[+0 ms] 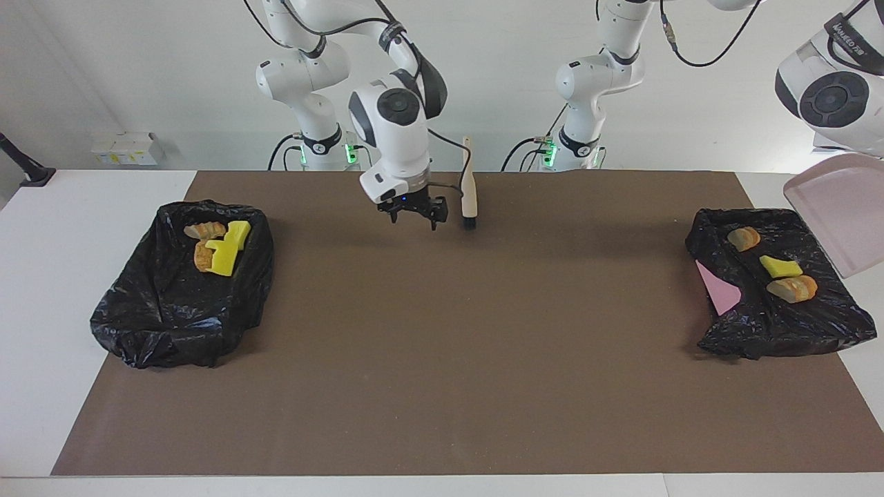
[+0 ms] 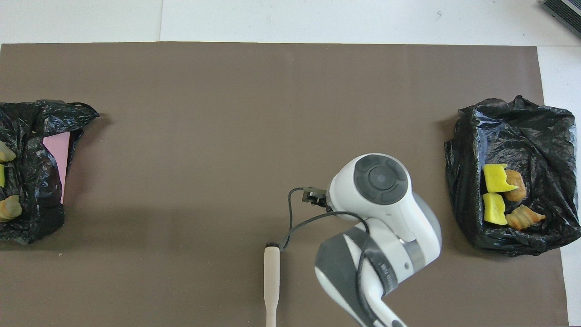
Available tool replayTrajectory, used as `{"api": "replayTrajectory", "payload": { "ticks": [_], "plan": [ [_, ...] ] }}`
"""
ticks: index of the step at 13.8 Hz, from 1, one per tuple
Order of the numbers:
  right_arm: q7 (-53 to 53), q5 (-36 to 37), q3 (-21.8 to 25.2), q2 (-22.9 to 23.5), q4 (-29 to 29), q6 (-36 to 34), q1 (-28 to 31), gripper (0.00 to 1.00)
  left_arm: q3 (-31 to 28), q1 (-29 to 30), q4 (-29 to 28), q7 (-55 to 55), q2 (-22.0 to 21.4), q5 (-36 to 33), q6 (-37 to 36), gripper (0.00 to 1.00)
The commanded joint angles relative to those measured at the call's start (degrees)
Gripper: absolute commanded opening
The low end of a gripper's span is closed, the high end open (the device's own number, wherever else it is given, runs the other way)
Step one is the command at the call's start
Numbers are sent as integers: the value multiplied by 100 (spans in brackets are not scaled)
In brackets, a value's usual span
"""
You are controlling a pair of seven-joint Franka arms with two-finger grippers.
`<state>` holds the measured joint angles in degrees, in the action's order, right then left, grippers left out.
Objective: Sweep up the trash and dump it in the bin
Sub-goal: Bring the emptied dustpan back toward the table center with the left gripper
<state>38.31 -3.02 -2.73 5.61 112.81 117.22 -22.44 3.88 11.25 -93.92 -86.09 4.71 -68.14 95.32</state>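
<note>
Where the counter (image 1: 41,386) ends on the right arm's side: a black-bagged bin (image 1: 159,324) sits on the brown mat (image 1: 442,359), with four bits of trash (image 1: 217,248) lying in it, yellow sponge chunks and orange-brown lumps.
Right claw (image 1: 412,212): released, fingers spread, holding nothing, low over the mat near the robots' edge.
Brush (image 1: 469,186): just beside the right claw, toward the left arm's end, not touching it. Its black bristles rest on the mat and its pale handle rises from them on the robots' side. Whether it stands steady I cannot tell.
Bin at the left arm's end (image 1: 760,331): three more bits of trash (image 1: 780,267) lie inside, one yellow, two orange-brown. None shows loose on the mat.
Dustpan (image 1: 839,214): empty, tipped steeply, in the air over that bin's outer edge.
Left claw: hidden above the dustpan, clenched on it.
Key relation: every bit lies in a bin at one end of the counter, well apart from the right claw in the middle. The left claw is nearer the three bits below its dustpan.
Judgement: dumping looks done. What remains is probably setting the dustpan down.
</note>
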Motion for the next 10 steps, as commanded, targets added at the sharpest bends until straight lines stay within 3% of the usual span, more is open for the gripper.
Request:
{"api": "replayTrajectory", "payload": {
  "ticks": [1, 6, 10],
  "plan": [
    [-726, 292, -87, 186, -557, -59, 730, 100, -36, -333, -39, 127, -67, 378, -312, 0],
    [-1247, 566, -61, -164, -1322, -874, 1479, 100, -18, -965, -100, 995, -137, 2047, -1014, 0],
    [-1388, 487, -52, -780, -1709, -2218, 1813, 100, -10, -1625, -205, 3337, -303, 3576, -1665, 0]
  ]
}}
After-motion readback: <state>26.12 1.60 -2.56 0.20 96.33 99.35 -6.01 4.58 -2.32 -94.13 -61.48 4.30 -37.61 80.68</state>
